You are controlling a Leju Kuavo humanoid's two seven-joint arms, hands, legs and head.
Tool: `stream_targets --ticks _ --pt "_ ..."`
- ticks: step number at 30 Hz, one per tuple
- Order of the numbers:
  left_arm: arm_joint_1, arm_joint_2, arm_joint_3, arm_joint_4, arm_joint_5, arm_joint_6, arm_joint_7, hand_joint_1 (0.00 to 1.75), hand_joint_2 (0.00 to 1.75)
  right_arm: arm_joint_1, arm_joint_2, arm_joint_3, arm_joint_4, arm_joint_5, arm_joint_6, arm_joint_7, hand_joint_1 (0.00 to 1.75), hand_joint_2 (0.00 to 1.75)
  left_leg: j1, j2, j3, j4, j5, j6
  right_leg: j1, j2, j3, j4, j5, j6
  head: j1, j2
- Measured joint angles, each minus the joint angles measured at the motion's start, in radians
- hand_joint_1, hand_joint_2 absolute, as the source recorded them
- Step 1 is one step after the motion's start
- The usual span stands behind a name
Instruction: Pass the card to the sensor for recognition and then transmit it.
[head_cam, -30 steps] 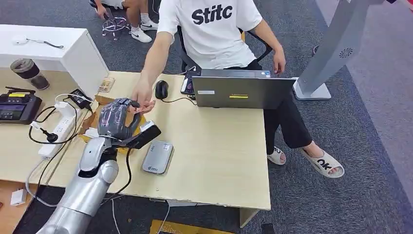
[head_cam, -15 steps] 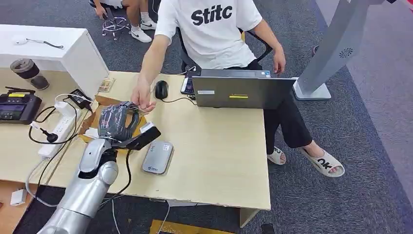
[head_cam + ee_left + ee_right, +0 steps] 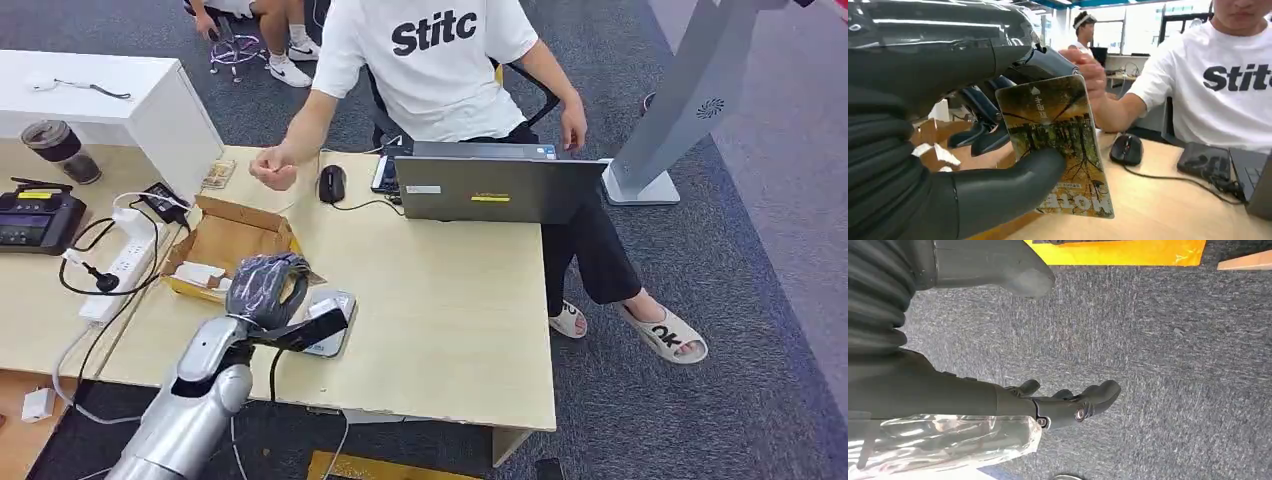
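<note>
Left hand (image 3: 973, 165) pinches the thin yellow-brown printed plastic card (image 3: 1058, 145) mid-frame, thumb across its face. Looks light, stiff, slick, so I'd keep gripping the lower edge. Right hand (image 3: 1058, 402) hangs loosely open, holding nothing.

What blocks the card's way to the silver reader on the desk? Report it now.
Nothing visible. The left robot hand holds the card, and in the head view it hovers right beside the reader, with an open cardboard box next to the hand.
</note>
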Motion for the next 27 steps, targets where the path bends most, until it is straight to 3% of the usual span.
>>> stream_targets --ticks 27 --pt "0.051 0.007 -0.032 0.081 -0.037 -0.002 0.051 1.75 1.75 0.006 0.015 0.0 0.0 0.019 0.001 0.007 0.0 1.75 0.0 0.0 0.0 0.0 0.0 0.0 0.0 0.0 0.0 0.0 0.0 0.0 0.0 0.0"
